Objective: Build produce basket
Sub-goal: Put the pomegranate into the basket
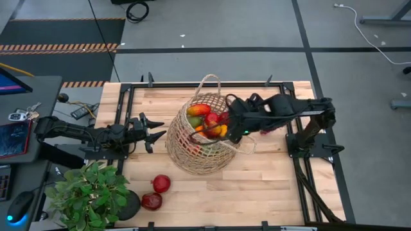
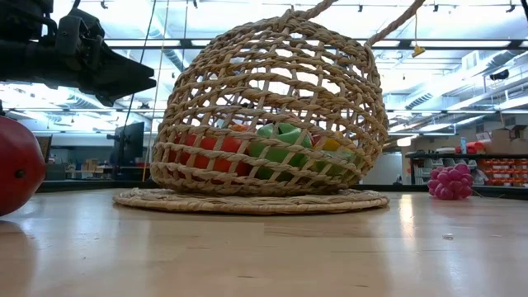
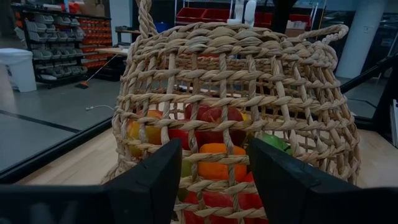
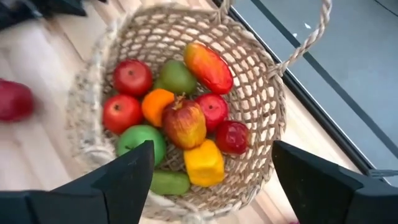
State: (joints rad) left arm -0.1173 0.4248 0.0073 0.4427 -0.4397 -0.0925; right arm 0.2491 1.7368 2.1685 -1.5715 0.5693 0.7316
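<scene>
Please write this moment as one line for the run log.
basket: holds mixed produce | right gripper: open over basket | left gripper: open beside basket | two red fruits: on table

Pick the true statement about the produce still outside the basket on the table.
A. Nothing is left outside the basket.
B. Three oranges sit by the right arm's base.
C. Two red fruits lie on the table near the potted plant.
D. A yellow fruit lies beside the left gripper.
C: the high view shows two red fruits on the wood beside the potted plant, outside the basket.
</scene>
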